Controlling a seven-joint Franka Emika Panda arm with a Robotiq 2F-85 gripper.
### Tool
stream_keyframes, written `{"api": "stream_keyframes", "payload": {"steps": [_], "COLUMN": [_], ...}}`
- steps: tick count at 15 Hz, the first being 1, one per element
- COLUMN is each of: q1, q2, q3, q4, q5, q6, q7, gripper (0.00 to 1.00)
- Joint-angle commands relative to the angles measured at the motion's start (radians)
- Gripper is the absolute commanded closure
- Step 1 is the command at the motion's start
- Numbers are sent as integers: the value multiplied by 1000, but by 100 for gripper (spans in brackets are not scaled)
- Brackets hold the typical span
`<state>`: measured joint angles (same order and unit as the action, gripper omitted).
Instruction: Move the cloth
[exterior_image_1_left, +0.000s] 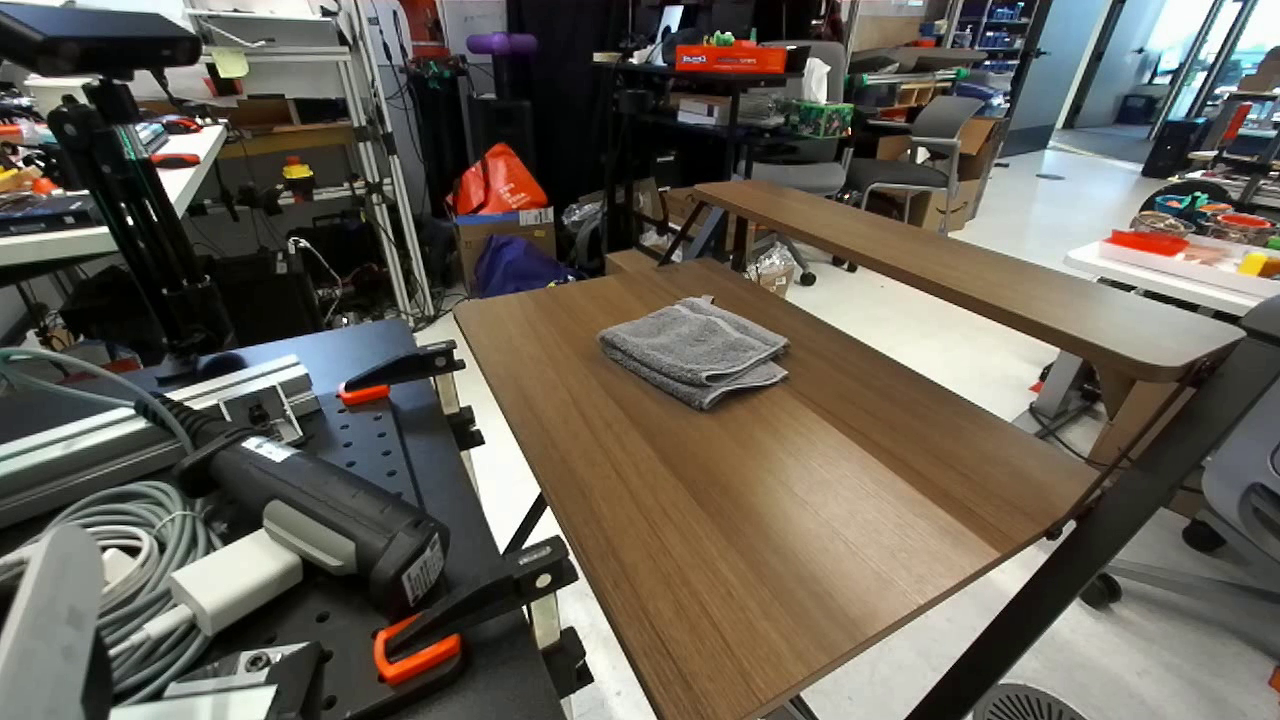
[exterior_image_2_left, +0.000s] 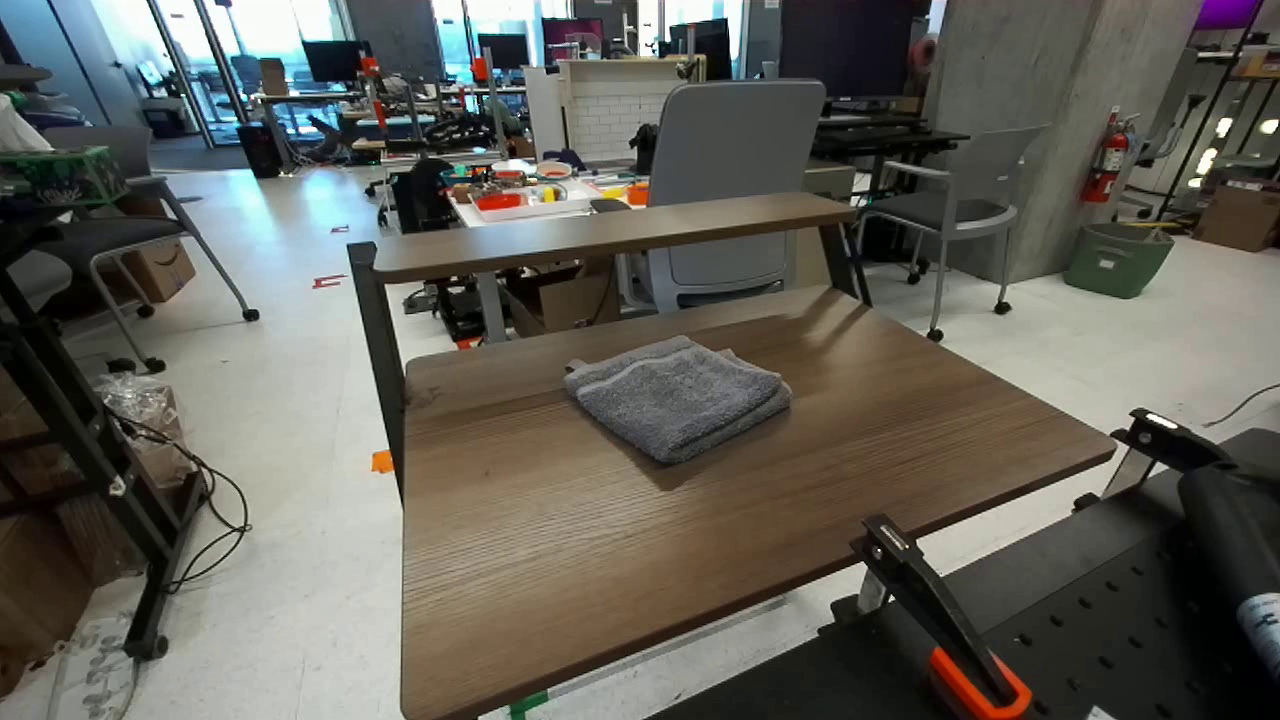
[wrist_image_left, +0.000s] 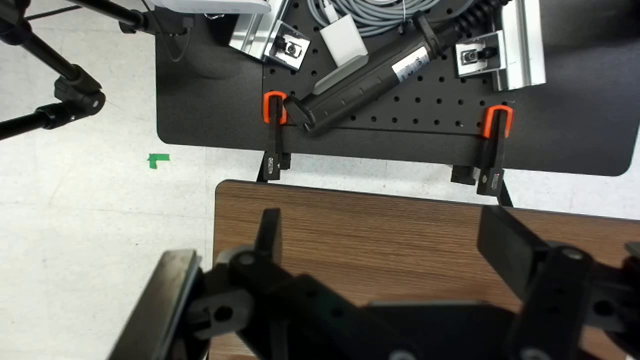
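The cloth (exterior_image_1_left: 695, 350) is a grey folded fabric that lies flat on the brown wooden table (exterior_image_1_left: 720, 500). Its layered edges show in both exterior views, and it also lies there (exterior_image_2_left: 675, 395) towards the far side of the tabletop (exterior_image_2_left: 560, 560). My gripper (wrist_image_left: 381, 215) shows only in the wrist view. Its two fingers are wide apart with nothing between them. Bare wood of the table (wrist_image_left: 380, 250) shows below the fingers. The cloth does not show in the wrist view, and the gripper is apart from it.
A raised wooden shelf (exterior_image_1_left: 960, 270) runs along one side of the table, also seen here (exterior_image_2_left: 610, 235). A black bench (wrist_image_left: 400, 142) stands beside the table with orange-tipped clamps (wrist_image_left: 275, 107), a black handheld tool (wrist_image_left: 370, 85) and coiled cable (wrist_image_left: 380, 15). A black stand (wrist_image_left: 75, 90) is nearby.
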<state>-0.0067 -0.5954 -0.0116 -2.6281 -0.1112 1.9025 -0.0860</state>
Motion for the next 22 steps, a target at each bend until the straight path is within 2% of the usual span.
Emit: {"api": "stream_keyframes", "payload": {"steps": [1,5,10,18,22], "q1": [3,-2,4,79,119], "q2": [0,58,239,606,799], "q3": [-2,11,26,102,122], "q4": [1,21,102,246,339], "q5": [-1,-9,10,62,13], "q6": [-2,30,142,526,702], "q7": [1,39,94,169,240], "gripper": [0,0,0,0,0]}}
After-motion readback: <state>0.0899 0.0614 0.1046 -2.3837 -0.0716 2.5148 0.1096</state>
